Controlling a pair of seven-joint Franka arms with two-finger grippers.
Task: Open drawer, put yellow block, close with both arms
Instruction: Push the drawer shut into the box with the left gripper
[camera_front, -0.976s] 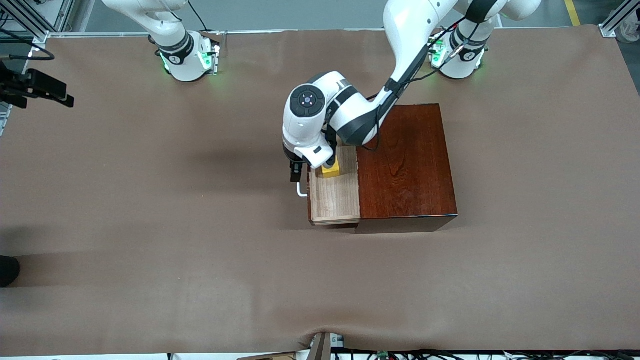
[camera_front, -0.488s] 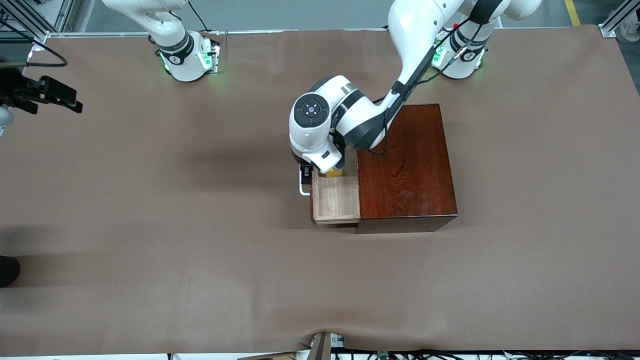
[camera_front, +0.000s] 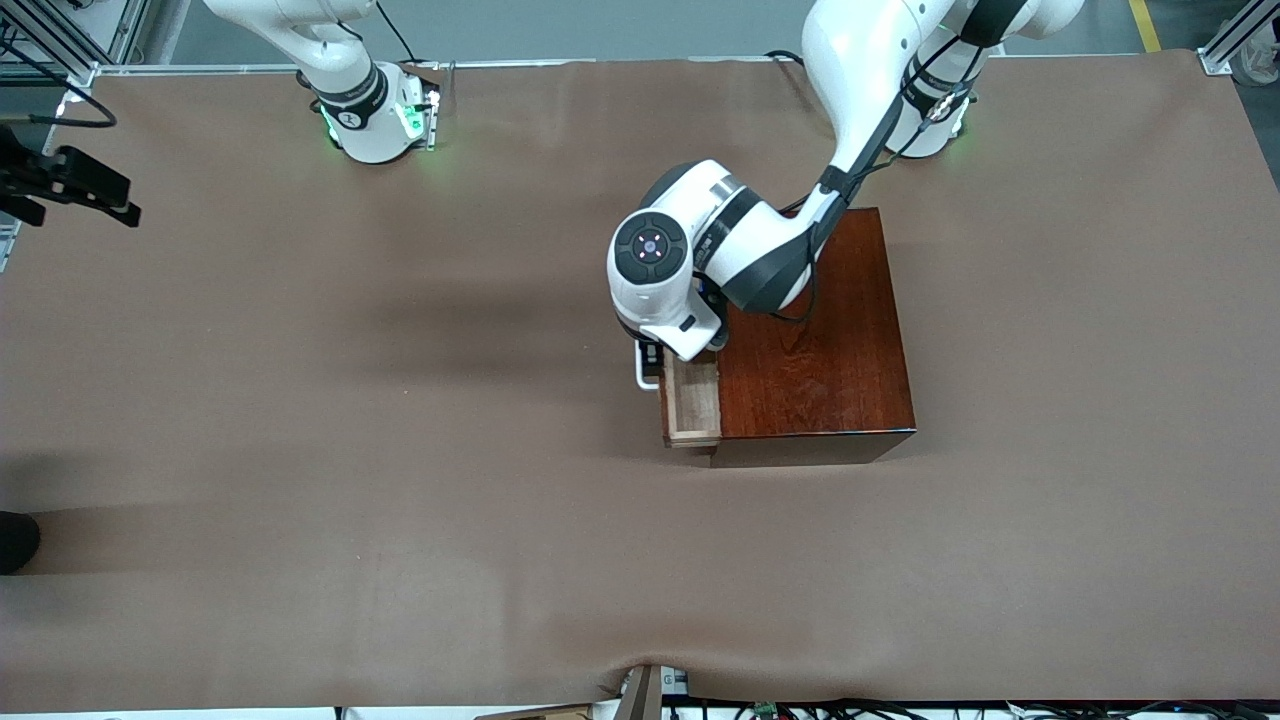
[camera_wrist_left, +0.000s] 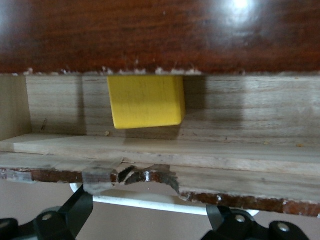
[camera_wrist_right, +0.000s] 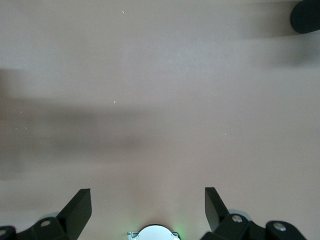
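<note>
A brown covering spreads over the whole table (camera_front: 300, 450), wrinkled a little along the edge nearest the front camera, with grey floor and metal framing showing past the arms' bases. The dark mahogany box (camera_front: 815, 330) sits toward the left arm's end of the table, and wide bare cloth lies all around it, most of all toward the right arm's end and nearer the front camera. The drawer (camera_front: 692, 398) juts out only a short way from the box, a narrow strip of its light-wood tray showing, and its white handle (camera_front: 645, 372) points toward the right arm's end. The left end effector (camera_wrist_left: 150, 220) sits low at the drawer front, its fingers (camera_wrist_left: 77, 212) spread wide apart on either side of the handle and gripping nothing. In the left wrist view the yellow block (camera_wrist_left: 146, 101) rests on the drawer's floor, partly tucked under the box's top edge and apart from the chipped drawer front. The right arm waits at its end of the table; the right end effector (camera_wrist_right: 147, 207) hangs high over bare cloth with its fingers (camera_wrist_right: 80, 207) wide apart and empty.
</note>
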